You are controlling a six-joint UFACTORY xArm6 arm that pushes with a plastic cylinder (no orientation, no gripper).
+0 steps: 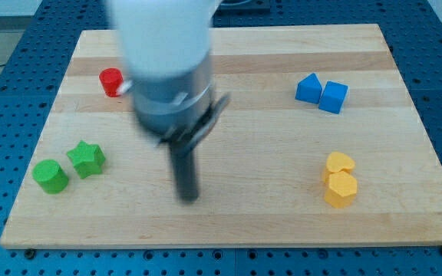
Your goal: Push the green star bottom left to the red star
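Observation:
The green star lies at the board's lower left, close to a green round block on its left. A red round block sits at the upper left. The red star is hidden behind my arm. My tip is at the lower middle of the board, well to the right of the green star and apart from every block.
Two blue blocks sit together at the upper right. Two yellow blocks sit together at the lower right. The blurred arm body covers the upper middle of the board.

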